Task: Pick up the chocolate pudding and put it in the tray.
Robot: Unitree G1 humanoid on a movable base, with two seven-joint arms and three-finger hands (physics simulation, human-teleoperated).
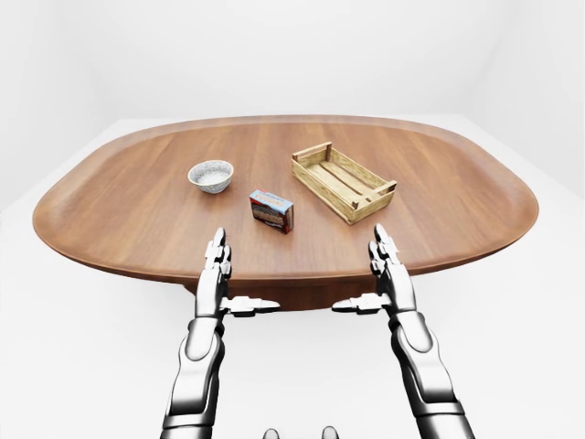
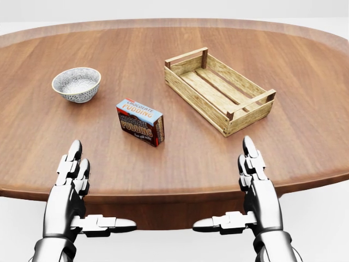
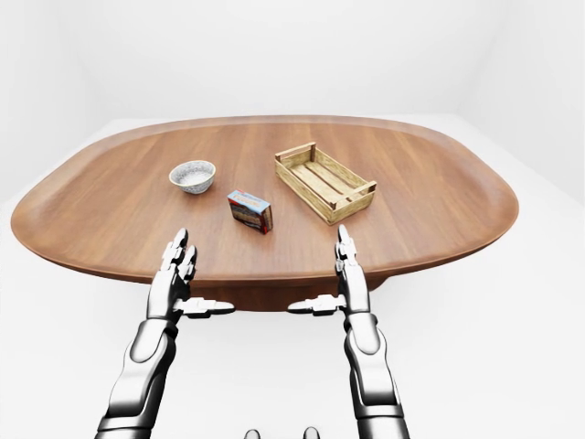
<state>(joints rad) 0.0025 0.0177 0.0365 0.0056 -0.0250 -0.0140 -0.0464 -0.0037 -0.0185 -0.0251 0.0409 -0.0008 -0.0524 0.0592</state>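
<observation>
A wide oval wooden table [image 2: 305, 49] fills the head view, and three things sit on it, all apart from one another. The chocolate pudding [image 2: 140, 122] is a small box lying near the middle of the view, turned at a slant, its light blue top printed "CHOCOLATE PUDDING" in red and its darker side face repeating "PUDDING" in large letters over smaller print too fine to read. At about ten o'clock from the box stands a small patterned bowl [image 2: 76, 84], upright and showing nothing inside. At about two o'clock from the box rests the tray [image 2: 260, 99], a slatted wooden crate set diagonally, open on top with nothing in it. Bare tabletop lies between the box and the crate, and between the box and both hands. The left hand [image 2: 73, 188] hovers at the table's near edge, roughly seven o'clock from the pudding, fingers straight and spread, thumb pointing inward, grasping nothing. The right hand [image 2: 253, 185] mirrors it at about four o'clock, likewise released and unloaded.
</observation>
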